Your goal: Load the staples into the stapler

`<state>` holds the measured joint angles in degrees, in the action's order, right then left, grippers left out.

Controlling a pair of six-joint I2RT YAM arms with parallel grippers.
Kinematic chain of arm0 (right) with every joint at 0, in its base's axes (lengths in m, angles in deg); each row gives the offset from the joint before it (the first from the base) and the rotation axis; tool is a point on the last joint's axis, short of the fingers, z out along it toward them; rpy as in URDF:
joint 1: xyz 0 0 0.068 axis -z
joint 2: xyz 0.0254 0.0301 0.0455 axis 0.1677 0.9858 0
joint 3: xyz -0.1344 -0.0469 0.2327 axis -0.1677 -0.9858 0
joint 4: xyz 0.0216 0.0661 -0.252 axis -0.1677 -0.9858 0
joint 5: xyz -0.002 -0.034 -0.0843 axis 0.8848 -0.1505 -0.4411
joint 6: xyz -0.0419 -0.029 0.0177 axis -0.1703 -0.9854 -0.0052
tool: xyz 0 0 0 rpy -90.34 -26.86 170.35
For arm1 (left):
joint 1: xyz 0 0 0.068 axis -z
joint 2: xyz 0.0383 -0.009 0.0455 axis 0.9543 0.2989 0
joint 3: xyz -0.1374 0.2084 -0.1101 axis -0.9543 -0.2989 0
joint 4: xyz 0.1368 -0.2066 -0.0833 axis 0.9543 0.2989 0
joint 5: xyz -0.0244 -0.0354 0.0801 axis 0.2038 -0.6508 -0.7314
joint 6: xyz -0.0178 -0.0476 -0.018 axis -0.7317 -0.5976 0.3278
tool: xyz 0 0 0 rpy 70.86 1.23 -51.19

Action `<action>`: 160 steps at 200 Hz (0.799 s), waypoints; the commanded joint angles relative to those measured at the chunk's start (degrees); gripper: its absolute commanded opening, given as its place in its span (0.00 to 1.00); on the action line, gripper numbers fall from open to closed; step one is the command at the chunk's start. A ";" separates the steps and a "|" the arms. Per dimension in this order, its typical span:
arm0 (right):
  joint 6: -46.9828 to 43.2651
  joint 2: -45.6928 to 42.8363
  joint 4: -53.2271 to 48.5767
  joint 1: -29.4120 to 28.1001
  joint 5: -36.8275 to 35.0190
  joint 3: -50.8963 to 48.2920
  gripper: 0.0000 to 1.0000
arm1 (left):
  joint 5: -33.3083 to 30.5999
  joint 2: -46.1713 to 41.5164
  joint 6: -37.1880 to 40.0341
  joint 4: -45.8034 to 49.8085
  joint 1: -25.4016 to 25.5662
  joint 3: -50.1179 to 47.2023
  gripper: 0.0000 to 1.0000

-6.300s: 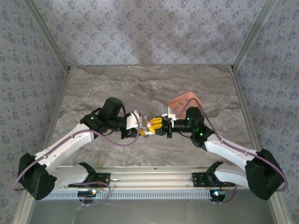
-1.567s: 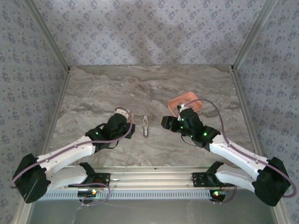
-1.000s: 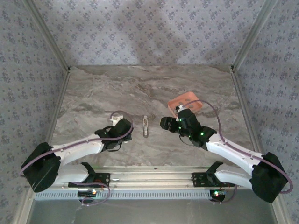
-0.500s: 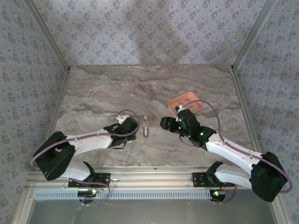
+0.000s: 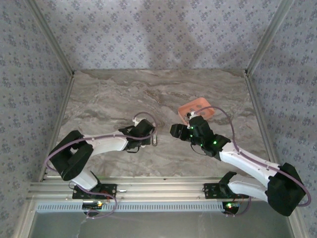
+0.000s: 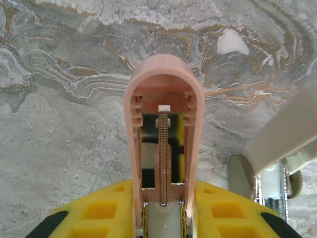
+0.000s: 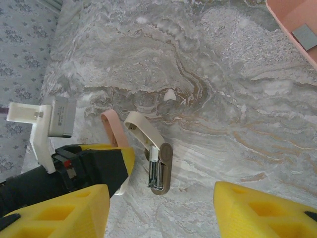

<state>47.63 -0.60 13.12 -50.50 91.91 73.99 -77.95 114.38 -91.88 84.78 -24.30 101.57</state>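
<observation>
**Mia:** What is new here?

**Ben:** The left gripper point(image 5: 148, 137) was pulled back a moment ago, and the stapler point(image 7: 158, 171) lay alone on the table point(image 7: 223, 99). Now that arm has reached in and holds a second, pink one beside it.

**Mia:** Which part does it hold?

**Ben:** The pink lid point(image 6: 163, 84). The yellow fingers point(image 6: 99, 213) are squeezed on the lid from both sides. In the left wrist view I can look up inside it and see a long thin spring point(image 6: 163, 153).

**Mia:** Is the other stapler open?

**Ben:** Yes. In the right wrist view the cream arm is swung away from the brown base, and the shiny metal track lies bare. I cannot tell if any staples are in it.

**Mia:** And the right gripper point(image 7: 161, 198)?

**Ben:** It has hardly moved. It hangs just beside the stapler, with its fingers point(image 7: 64, 213) apart and nothing between them.

**Mia:** Where are the staples point(image 7: 303, 37)?

**Ben:** I see several small grey strips, and they lie in the pink tray point(image 7: 296, 14), off to the right and apart from the stapler.

**Mia:** So what does it all mean?

**Ben:** I think the left side now keeps the pink stapler steady and open. The free right side can go and fetch a strip. The loading is not done yet.
</observation>
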 commanded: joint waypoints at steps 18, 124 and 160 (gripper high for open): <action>0.59 -1.12 -1.39 0.25 -1.62 -0.73 0.58 | 0.91 -0.58 -0.48 -1.95 -1.47 -0.22 0.21; 0.77 -2.25 -1.67 0.33 -1.85 -1.50 0.58 | -0.06 0.80 -4.12 -2.41 -1.61 -1.30 0.26; 0.80 -2.61 -1.78 0.34 -1.92 -1.70 0.58 | -0.19 1.24 -4.72 -2.23 -1.64 -1.35 0.28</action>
<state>47.80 -2.21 12.72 -50.39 91.49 73.11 -77.14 114.88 -95.47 82.61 -25.70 100.72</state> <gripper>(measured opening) 0.583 0.280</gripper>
